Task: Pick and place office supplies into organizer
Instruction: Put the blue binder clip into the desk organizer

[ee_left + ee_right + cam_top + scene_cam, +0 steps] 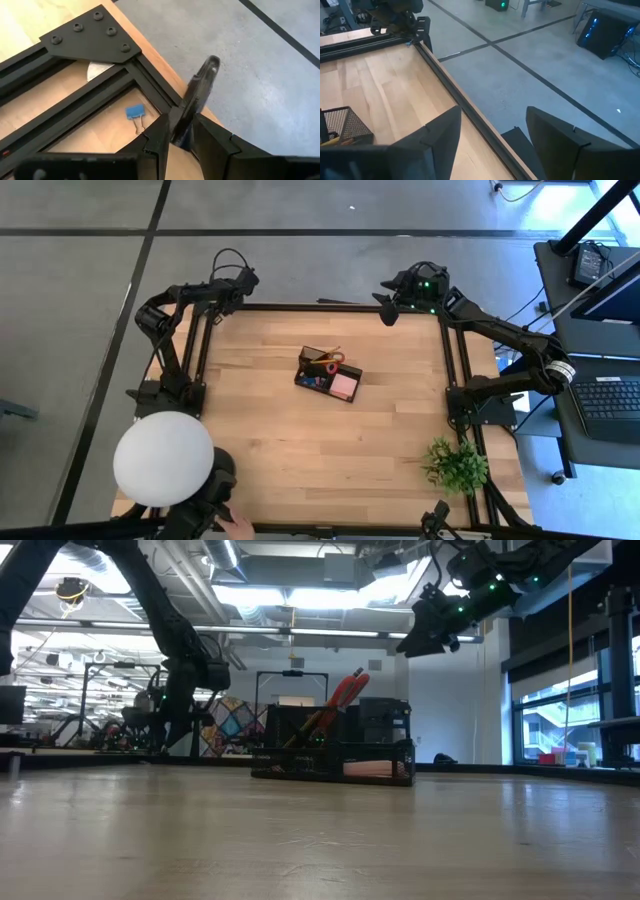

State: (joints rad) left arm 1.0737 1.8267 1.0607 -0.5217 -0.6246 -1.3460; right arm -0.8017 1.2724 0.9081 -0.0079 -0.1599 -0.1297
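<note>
- The organizer (328, 374) sits mid-table, scissors (322, 360) and pink sticky-note block (344, 385) inside.
- Right gripper (492, 137) hangs open beyond the organizer.
- Left gripper (181, 131): grip can't be told; it should fetch the blue clip (134, 112) squarely.

The black organizer (335, 755) stands on the wooden table (320, 830), red-handled scissors (338, 700) poking up from it.

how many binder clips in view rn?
1. A blue binder clip lies on the table near the left arm's corner of the black frame, seen only in the left wrist view. Others may be hidden inside the organizer.
</note>
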